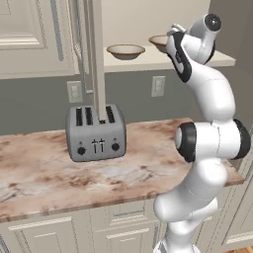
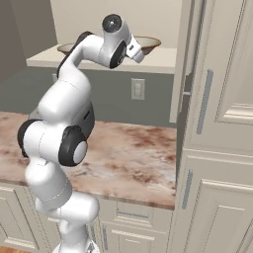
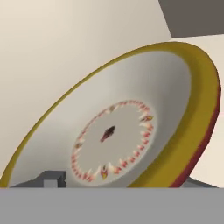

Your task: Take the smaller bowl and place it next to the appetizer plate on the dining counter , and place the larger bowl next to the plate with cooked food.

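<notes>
Gripper [image 3: 118,183] sits at the larger bowl [image 3: 131,127] on the shelf [image 1: 197,59]; we can't tell its jaws' state. Smaller bowl [image 1: 125,51] rests beside it; we judge both placements remain.

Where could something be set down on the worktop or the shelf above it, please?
The worktop lies bare left of and in front of the toaster, and between it and the arm. The shelf is crowded on the right, where the gripper meets one bowl; another bowl sits left of it.
</notes>
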### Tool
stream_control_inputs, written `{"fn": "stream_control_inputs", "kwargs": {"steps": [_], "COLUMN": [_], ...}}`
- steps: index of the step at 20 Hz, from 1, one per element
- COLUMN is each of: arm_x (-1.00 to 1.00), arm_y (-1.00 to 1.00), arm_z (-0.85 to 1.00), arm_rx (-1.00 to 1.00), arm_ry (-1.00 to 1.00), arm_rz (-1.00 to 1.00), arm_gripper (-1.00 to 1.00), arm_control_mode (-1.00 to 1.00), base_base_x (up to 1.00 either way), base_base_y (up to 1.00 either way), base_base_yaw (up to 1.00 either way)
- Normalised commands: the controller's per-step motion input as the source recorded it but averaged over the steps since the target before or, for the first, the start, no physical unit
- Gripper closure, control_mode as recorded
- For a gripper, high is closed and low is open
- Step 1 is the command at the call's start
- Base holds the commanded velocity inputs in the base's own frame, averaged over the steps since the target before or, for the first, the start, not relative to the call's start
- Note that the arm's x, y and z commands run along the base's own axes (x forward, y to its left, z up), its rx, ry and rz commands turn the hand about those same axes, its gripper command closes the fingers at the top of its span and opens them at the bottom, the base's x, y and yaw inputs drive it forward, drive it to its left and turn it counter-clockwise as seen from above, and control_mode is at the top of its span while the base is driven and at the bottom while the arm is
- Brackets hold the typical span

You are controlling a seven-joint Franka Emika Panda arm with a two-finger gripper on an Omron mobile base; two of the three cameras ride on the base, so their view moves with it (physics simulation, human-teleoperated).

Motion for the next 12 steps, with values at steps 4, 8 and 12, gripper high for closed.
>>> {"fn": "stream_control_inputs", "kwargs": {"steps": [4, 8, 12], "arm_x": [0.01, -0.15, -0.75], "arm_y": [0.00, 0.16, 0.45], "arm_z": [-0.02, -0.20, -0.13], "arm_rx": [0.00, 0.00, 0.00], "arm_ry": [0.00, 0.00, 0.00], "arm_rz": [0.00, 0.00, 0.01], "arm_gripper": [1.00, 1.00, 1.00], "arm_control_mode": [-1.00, -1.00, -1.00], "base_base_x": [0.00, 0.00, 0.00], "base_base_y": [0.00, 0.00, 0.00], "base_base_yaw": [0.00, 0.00, 0.00]}}
